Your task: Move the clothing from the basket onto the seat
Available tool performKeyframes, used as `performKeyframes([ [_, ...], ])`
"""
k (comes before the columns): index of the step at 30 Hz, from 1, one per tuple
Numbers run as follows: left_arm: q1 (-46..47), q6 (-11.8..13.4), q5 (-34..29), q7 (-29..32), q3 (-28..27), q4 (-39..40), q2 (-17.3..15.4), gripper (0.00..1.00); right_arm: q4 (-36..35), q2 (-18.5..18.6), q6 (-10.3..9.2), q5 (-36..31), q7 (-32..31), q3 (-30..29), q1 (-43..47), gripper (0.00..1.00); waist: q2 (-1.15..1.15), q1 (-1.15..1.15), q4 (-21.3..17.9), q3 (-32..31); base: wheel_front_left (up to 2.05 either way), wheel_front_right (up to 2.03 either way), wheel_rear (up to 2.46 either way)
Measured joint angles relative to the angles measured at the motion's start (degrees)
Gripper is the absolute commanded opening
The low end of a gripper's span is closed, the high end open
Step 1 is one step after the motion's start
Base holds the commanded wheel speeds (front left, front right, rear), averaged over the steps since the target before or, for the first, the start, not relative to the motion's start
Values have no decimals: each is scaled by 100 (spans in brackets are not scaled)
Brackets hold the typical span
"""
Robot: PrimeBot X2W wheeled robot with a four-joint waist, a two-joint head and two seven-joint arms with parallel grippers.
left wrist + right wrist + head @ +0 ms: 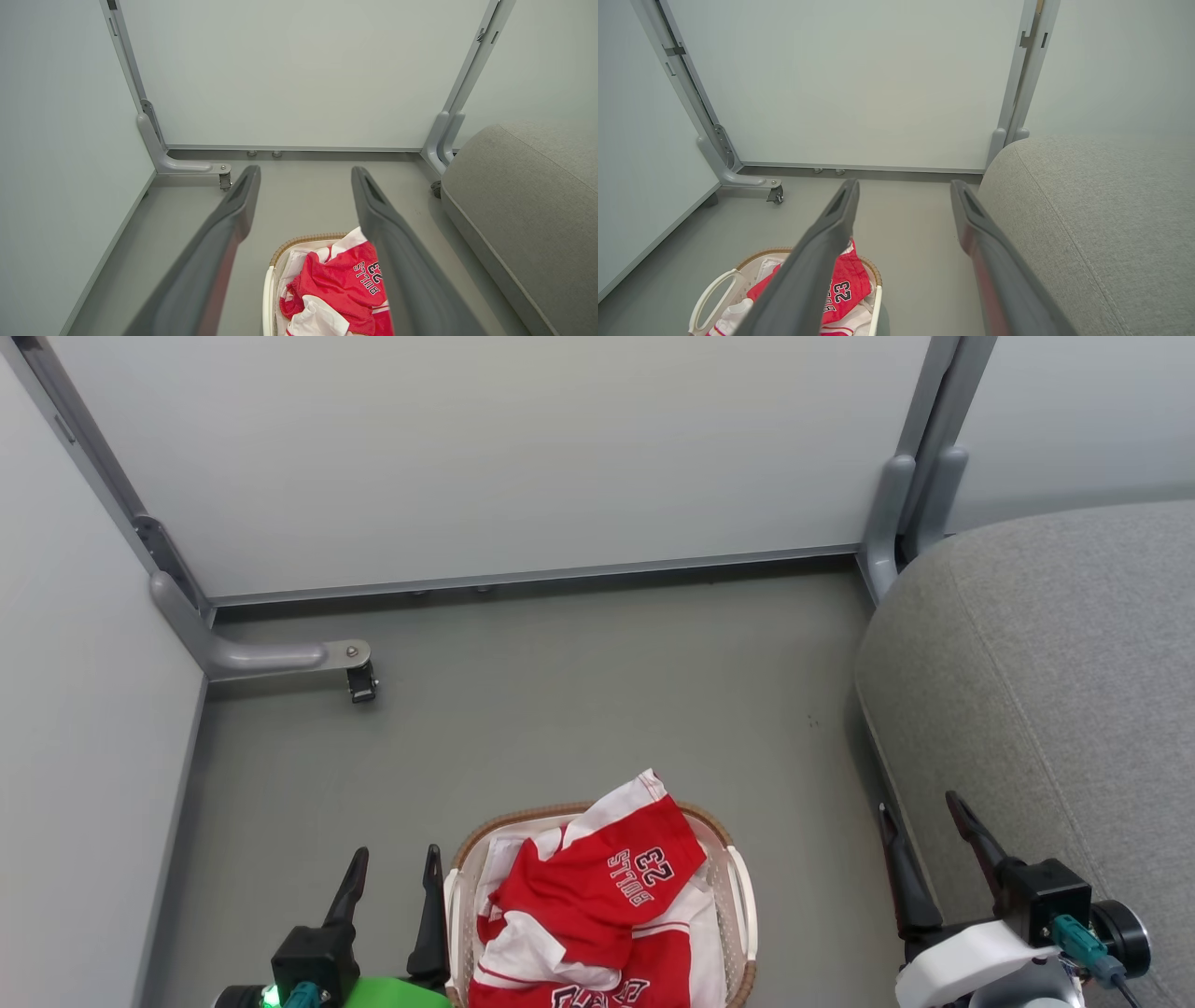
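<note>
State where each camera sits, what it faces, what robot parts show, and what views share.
Head view: on head, looks down at basket, floor; left pincer, right pincer show.
Left wrist view: on left wrist, faces wall past basket; own fingers show.
Right wrist view: on right wrist, faces wall beside seat; own fingers show.
All share the clothing.

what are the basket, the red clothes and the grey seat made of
The oval white basket with a brown rim looks like matt perforated plastic; the rim seems woven, maybe wicker. The red and white clothing in it looks like thin synthetic jersey, faintly shiny, lying in soft folds. The large grey seat looks upholstered in coarse matt woven fabric, with stitched seams.
</note>
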State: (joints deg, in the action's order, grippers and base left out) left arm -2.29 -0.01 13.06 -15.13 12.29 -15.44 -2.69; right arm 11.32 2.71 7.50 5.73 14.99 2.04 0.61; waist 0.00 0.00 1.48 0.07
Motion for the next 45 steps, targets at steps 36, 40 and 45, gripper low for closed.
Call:
performKeyframes([
  [36, 1540, -338, -1117, -1, 846, -1479, -10, 100, -347, 0, 0, -24, 0, 48, -833, 100, 0, 0, -136, 1711, 0, 0, 0],
  [40, 2021, -403, -1273, 97, 1017, -2479, -13, 100, -363, 4, 0, 56, 0, 111, -1012, 100, 0, 0, -263, 2108, 0, 0, 0],
  [45, 2609, -428, -1346, 401, 1161, -3428, -10, 100, -410, 7, 1, 200, 0, 207, -1221, 100, 0, 0, -496, 2593, 0, 0, 0],
])
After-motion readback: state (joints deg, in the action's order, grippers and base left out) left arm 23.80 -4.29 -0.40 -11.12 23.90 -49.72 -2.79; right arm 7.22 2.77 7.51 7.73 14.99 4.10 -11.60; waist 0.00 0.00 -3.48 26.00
